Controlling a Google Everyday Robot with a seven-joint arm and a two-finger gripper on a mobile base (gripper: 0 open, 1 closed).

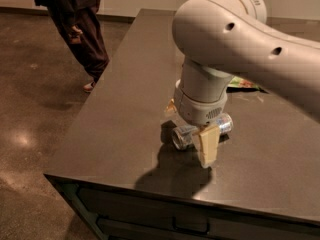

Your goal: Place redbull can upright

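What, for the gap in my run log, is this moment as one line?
gripper: low over redbull can | redbull can: on its side, table near front edge | upright: not yet
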